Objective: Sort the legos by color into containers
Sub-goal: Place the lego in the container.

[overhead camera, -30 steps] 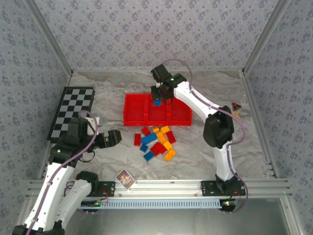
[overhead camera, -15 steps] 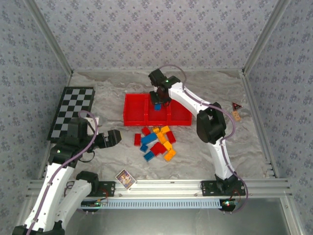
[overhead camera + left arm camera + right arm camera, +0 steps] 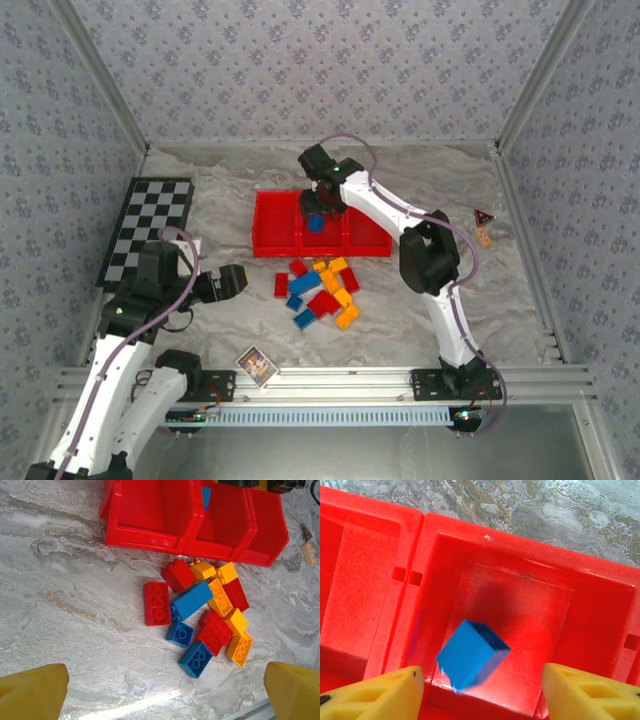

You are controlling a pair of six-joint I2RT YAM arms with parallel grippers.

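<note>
Blue brick drops clear of the open right gripper over the middle bin

Over the red tray, the right gripper's fingers stand apart and touch nothing. The brick sits tilted and slightly blurred between them, low in the middle bin. The left gripper hangs near the pile with its fingers spread wide and empty. The pile of red, blue and orange bricks lies on the table just in front of the tray. The bricks look light, hard and unbreakable, with slick sides, so they would likely skid or bounce if nudged. The surest hold is probably across two flat opposite sides, below the studs. The lone red brick at the pile's left edge has room around it for fingers, while those packed in the middle do not.
</note>
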